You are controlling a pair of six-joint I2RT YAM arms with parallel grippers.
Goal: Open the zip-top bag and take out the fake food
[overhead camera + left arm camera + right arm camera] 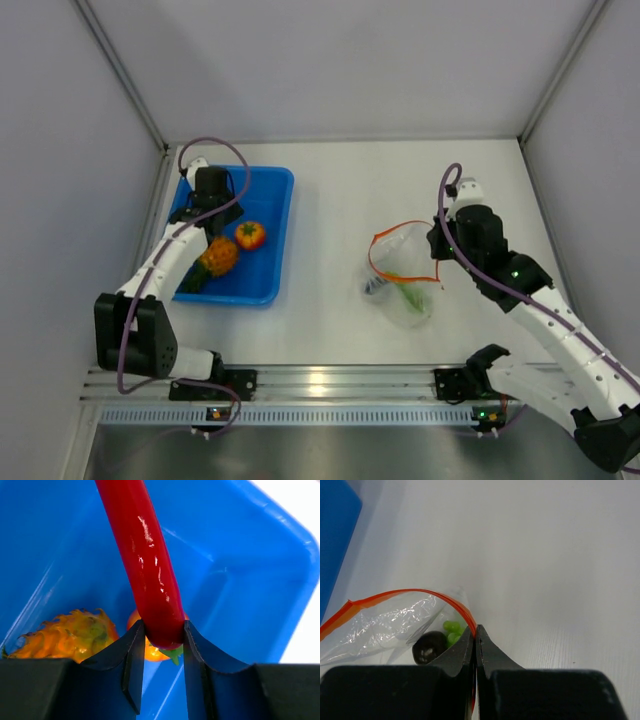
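Bag [405, 275]: clear, crinkly, mouth open, orange-red zip strip [385, 240] standing in loop. Lies on table right of centre, strip pinched by right gripper [475, 630]. Inside bag: green piece [451, 629] and dark piece [427, 647], touching. Chili [147, 565]: red, glossy, one end clamped in left gripper [162, 632], over tray [272, 190]. Tomato [250, 235] and spiky orange piece [218, 256] lie in tray, just beside each other.

Probably a robotics lab, grey wall panels [350, 60], white table [330, 310], aluminium rail [330, 384]
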